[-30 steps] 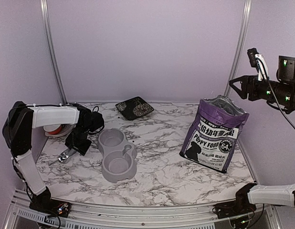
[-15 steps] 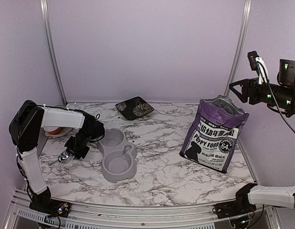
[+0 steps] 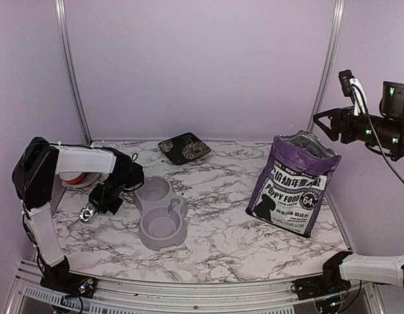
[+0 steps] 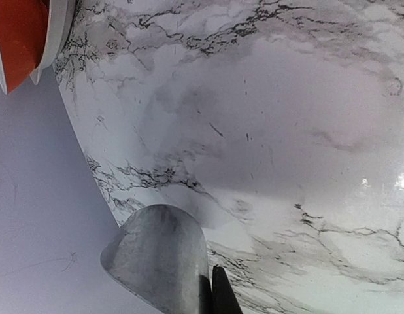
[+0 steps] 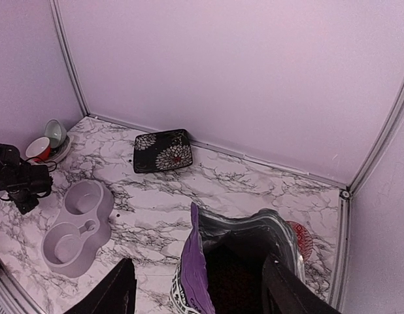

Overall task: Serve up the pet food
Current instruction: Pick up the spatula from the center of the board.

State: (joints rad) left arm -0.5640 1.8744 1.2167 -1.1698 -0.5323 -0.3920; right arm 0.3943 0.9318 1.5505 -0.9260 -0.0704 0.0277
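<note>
Purple walls stand behind and on both sides of a white desk (image 3: 235, 242) with grey marble lines. On the right side of the desk stands the biggest thing, a purple and white bag (image 3: 293, 186) that says "PUPPY FOOD". Its top is open. The pet food (image 5: 231, 284) is inside the bag. From above it looks like dark brown stuff down in the opening, and the bits are too small to tell apart.

High over the bag hangs the right gripper (image 5: 197, 260). Its two fingers are wide apart and hold nothing.

Left of the middle sits a grey double bowl (image 3: 161, 212), with one cup far and one cup near. Both cups have no food in them. At the far edge lies a black plate (image 3: 184, 147) with white flowers on it. In the far left corner are a red and white bowl (image 3: 74, 178) and one more small bowl.

Just left of the double bowl, the left gripper (image 4: 215, 294) is down low by the desk. It is squeezed tight on the rim of a shiny metal scoop (image 4: 159, 255). The scoop's handle points to the front left of the desk.
</note>
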